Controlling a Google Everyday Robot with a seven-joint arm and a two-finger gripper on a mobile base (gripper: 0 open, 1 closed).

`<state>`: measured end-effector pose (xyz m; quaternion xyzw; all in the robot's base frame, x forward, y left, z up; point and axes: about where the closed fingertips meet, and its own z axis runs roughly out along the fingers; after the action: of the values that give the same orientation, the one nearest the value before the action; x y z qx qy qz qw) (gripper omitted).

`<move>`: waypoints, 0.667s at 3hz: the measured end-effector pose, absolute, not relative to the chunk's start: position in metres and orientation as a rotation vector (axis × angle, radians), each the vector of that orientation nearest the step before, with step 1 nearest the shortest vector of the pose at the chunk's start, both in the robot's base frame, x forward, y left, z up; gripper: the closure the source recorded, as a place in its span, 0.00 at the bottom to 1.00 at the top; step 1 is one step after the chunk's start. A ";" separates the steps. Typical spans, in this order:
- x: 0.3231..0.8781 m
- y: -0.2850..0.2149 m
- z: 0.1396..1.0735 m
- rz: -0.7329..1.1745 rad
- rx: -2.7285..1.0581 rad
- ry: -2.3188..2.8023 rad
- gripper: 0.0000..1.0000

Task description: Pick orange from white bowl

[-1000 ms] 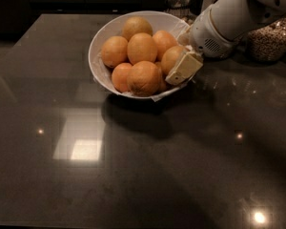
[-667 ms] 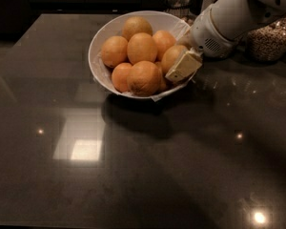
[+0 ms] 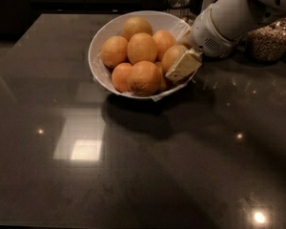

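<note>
- Several oranges fill the white bowl [image 3: 97, 42]; the orange [image 3: 170, 55] to pick touches the gripper [image 3: 182, 67], just above and left of it.
- The gripper is closing; whether it has a hold cannot be told.
- Centre it on that fruit, squeeze gently, and lift straight up, clear of the neighbours.

No text, label, brand, number or sign can be read on any surface in view. The gripper [image 3: 180, 69], positioned low over the right-hand rim of the white bowl [image 3: 97, 49], carries no legible marking on its cream pad or pale housing. The bowl and the glass jar of grains [image 3: 271, 41] at the right edge likewise show nothing legible.
</note>
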<state>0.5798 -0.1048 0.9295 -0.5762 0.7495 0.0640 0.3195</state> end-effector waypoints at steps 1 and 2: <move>0.581 -0.102 0.948 0.208 -1.515 1.924 1.00; 0.584 -0.098 0.982 0.260 -1.526 1.833 1.00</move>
<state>0.5842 -0.0982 0.9816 -0.5927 0.7120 0.1011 0.3626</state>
